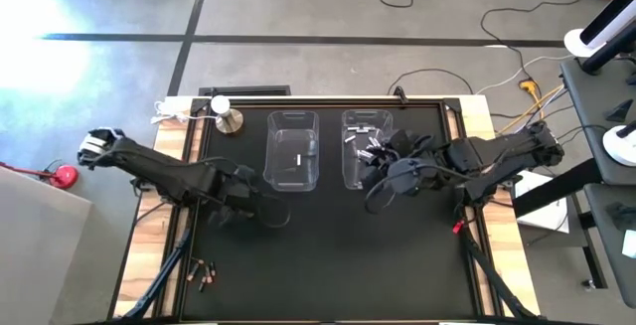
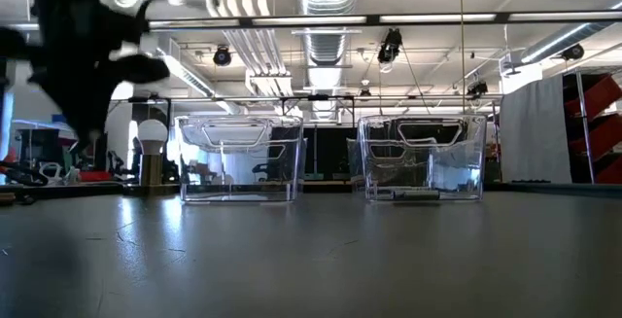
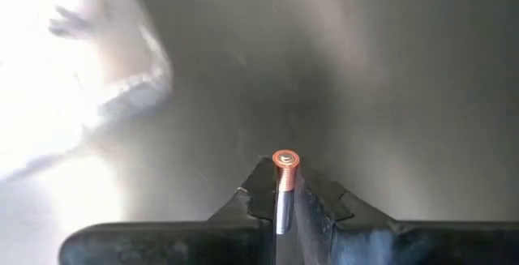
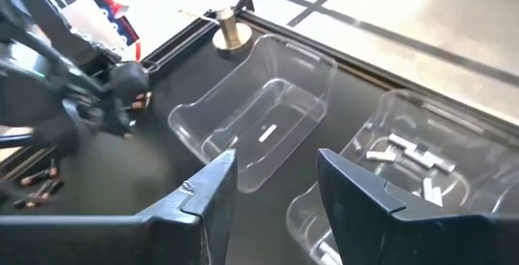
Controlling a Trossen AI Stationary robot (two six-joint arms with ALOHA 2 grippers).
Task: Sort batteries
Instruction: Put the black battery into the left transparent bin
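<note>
The left pincer [image 1: 241,198] hovers over the black tabletop [image 1: 328,255] just short of the left bin [image 1: 292,150], on the side nearer the robot. Its fingers [image 3: 258,194] are clamped narrowly on a copper battery [image 3: 284,185], which stands between them with its ringed end pointing outward, as the left wrist view shows. In the right wrist view the same battery shows as a small copper spot at the left pincer [image 4: 136,96].

The left bin is clear plastic and holds a single white battery [image 1: 298,159] lying on its floor; the right wrist view shows it [image 4: 268,134] near the middle of the left bin [image 4: 259,119].

The right bin [image 1: 364,146] stands just beside the left bin, the two apart by a narrow gap. It holds a cluster of white batteries [image 4: 409,156]. The right pincer [image 1: 378,171] hangs over the right bin's near end, its fingers [image 4: 212,188] spread wide with nothing between them.

A few more copper batteries [image 1: 203,273] lie loose on the tabletop, well away from the left bin toward the robot's left corner; they also show in the right wrist view [image 4: 39,180].

A metal knob [image 1: 230,120] stands beside the left bin's far corner.
</note>
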